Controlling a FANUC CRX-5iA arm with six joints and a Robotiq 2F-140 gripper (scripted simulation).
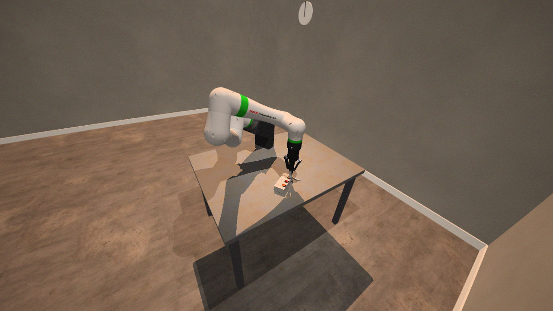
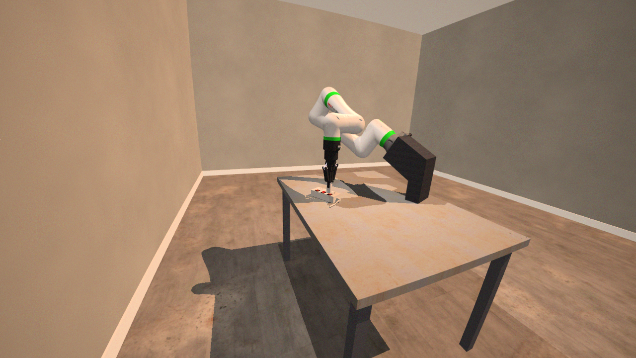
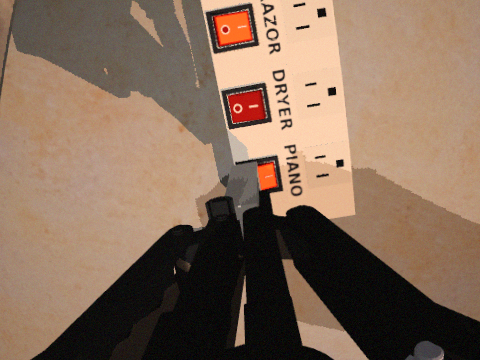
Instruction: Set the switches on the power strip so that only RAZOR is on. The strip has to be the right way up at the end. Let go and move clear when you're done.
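Observation:
The white power strip [image 1: 280,184] [image 2: 321,196] [image 3: 320,125] lies on the table with its switches and sockets facing up. In the wrist view the RAZOR switch [image 3: 233,28] is bright orange, lit. The DRYER switch [image 3: 246,106] is dark red, unlit. The PIANO switch [image 3: 268,175] shows bright orange on its right part; its left part is hidden behind the fingertips. My gripper [image 1: 290,174] [image 2: 329,191] [image 3: 247,184] is shut with nothing between its fingers and points down, its tips over the left side of the PIANO switch. Whether they touch it I cannot tell.
The table [image 1: 247,208] [image 2: 413,249] carries the strip, and its near edge in the top view lies on the camera's side of the strip. A thin pale piece [image 1: 296,179] [image 2: 334,203], perhaps cord, lies beside the strip's PIANO end. The arm's dark base [image 1: 264,135] [image 2: 415,169] stands on the table.

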